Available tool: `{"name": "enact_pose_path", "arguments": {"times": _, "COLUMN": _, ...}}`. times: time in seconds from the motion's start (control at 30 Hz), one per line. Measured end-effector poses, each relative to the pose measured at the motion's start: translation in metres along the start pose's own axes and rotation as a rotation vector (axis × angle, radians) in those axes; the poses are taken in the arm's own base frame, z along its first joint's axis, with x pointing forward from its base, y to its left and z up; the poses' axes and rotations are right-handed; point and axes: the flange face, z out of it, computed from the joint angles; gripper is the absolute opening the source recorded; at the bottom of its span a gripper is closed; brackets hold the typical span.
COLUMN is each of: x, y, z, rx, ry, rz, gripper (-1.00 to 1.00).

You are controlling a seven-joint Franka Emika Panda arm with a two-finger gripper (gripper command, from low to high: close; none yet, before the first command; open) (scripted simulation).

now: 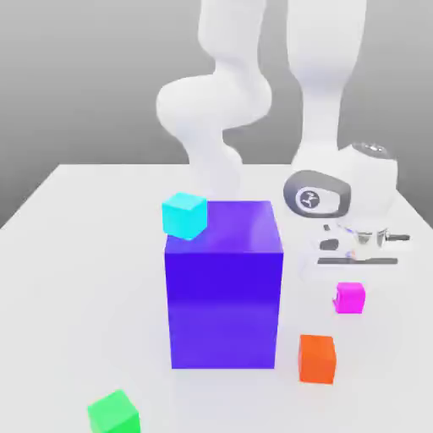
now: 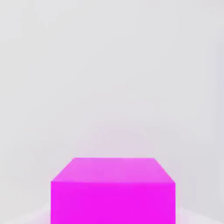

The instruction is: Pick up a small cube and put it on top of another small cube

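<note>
Green cube (image 1: 113, 413) sits nearest the exterior camera, low toward that view's left, on the white table (image 1: 68, 254). Matte, plain faces, turned so one vertical edge faces the camera. Well apart from everything else.

Large blue-purple block (image 1: 224, 287) stands mid-table: glossy, sharp-edged, taller than wide. Cyan cube (image 1: 184, 215) appears at its upper far corner; whether it rests on the block or lies behind it, cannot tell.

Orange cube (image 1: 317, 358) lies just beside the block's lower corner on the exterior view's right.

Magenta cube (image 1: 349, 298) rests on the table beyond the orange one, apart from it, roughly square to the camera. All edges equal, so no long axis.

Gripper (image 1: 357, 254) hangs above the magenta cube on the white, smooth arm (image 1: 216, 110), its fingers around it, gripping it.

Hand view: magenta cube (image 2: 113, 192) seen close, front face and top face both visible, uniform flat colour, faint pink reflection on the pale surface around it. Exterior view alone gives its neighbours.
</note>
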Motion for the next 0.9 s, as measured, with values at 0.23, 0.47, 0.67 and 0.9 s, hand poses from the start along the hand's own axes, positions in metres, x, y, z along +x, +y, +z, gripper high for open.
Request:
{"name": "enact_pose_path", "arguments": {"times": 0.23, "x": -0.002, "y": -0.006, "z": -0.032, "rx": 0.008, "ry": -0.003, "rz": 0.004, "gripper": -1.0}}
{"name": "enact_pose_path", "arguments": {"times": 0.47, "x": -0.003, "y": 0.0, "z": -0.058, "rx": -0.001, "ry": 0.003, "rz": -0.011, "gripper": -1.0}}
{"name": "enact_pose_path", "arguments": {"times": 0.67, "x": 0.049, "y": -0.029, "z": -0.076, "rx": -0.002, "ry": -0.035, "rz": 0.031, "gripper": -1.0}}
{"name": "enact_pose_path", "arguments": {"times": 0.9, "x": 0.132, "y": -0.076, "z": -0.11, "rx": 0.037, "ry": -0.098, "rz": 0.03, "gripper": -1.0}}
